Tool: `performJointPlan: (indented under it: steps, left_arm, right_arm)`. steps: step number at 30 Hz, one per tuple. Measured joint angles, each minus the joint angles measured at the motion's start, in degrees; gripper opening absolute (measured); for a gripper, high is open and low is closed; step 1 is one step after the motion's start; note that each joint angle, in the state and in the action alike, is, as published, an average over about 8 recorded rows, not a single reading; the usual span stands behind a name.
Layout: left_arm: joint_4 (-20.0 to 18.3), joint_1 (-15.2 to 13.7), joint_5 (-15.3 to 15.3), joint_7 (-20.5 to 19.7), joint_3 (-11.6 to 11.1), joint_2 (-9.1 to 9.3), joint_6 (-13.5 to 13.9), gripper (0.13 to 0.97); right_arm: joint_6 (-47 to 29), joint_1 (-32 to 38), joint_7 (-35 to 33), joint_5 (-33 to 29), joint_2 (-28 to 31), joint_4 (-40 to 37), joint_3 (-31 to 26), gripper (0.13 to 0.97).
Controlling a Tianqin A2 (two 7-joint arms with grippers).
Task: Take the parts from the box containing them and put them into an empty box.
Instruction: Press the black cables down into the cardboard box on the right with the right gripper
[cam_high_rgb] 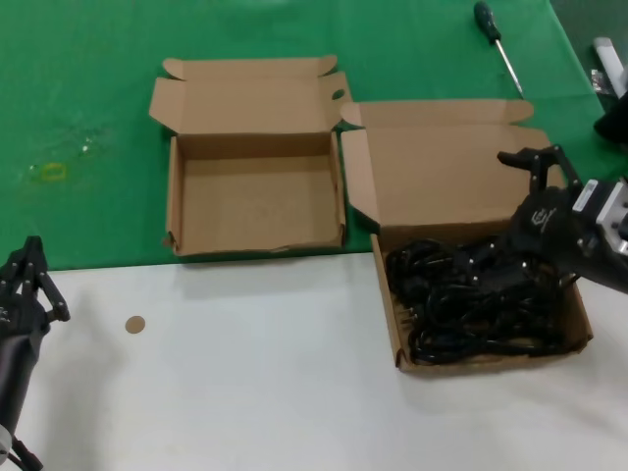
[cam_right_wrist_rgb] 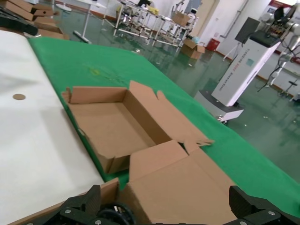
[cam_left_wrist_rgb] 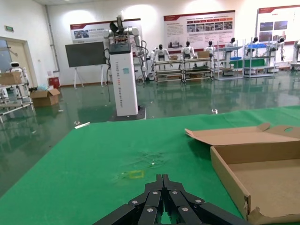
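The bench is white along its near half, with a green cloth spread over the far half; a small brown disc lies on the white part toward 8 o'clock. Behind it the room is a big hall with a glossy green floor, a white kiosk standing in the middle, posters on the far wall and shelving with other robots (too far off to make out much).

The empty box sits at about 11 o'clock on the green cloth, its lid flap folded back and away. Just beside it at 3 o'clock is the wider box, lid thrown open, holding a tangled heap of black cords. A screwdriver lies with its tip right by the wider box's lid at 1 o'clock on the cloth.

The right gripper hangs over the far right part of the cord heap, its fingers spread wide with nothing between them; the cords lie directly under and just nearer than the fingers, though I cannot tell if they touch. The left gripper waits at 8 o'clock above the left side of the bench, well apart from both boxes, its fingers closed together on nothing.
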Motion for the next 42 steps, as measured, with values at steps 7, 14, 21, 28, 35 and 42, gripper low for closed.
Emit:
performJointPlan:
  steps: [7, 14, 21, 28, 35, 42]
  left_arm:
    - [0.0, 0.0, 0.0, 0.0, 0.0, 0.0, 0.0, 0.152]
    - [0.0, 0.0, 0.0, 0.0, 0.0, 0.0, 0.0, 0.152]
    - [0.0, 0.0, 0.0, 0.0, 0.0, 0.0, 0.0, 0.152]
    - [0.0, 0.0, 0.0, 0.0, 0.0, 0.0, 0.0, 0.152]
    - [0.0, 0.0, 0.0, 0.0, 0.0, 0.0, 0.0, 0.152]
    - [0.0, 0.0, 0.0, -0.01, 0.0, 0.0, 0.0, 0.152]
  right_arm:
    - [-0.8, -0.39, -0.75, -0.98, -1.33, -1.29, 0.99, 0.966]
    - [-2.83, -0.39, -0.66, -2.11, -1.0, -3.05, 1.26, 0.966]
    - [-7.19, 1.83, -4.48, -2.04, -0.18, -5.47, 2.08, 0.966]
    - [-16.76, 7.88, -12.6, -3.19, 1.53, -8.31, 0.34, 0.966]
    - [-27.49, 18.02, -19.5, -8.09, 1.92, -11.97, -4.45, 0.966]
    - [-36.39, 25.74, -24.69, -12.69, 1.19, -15.68, -8.87, 0.964]
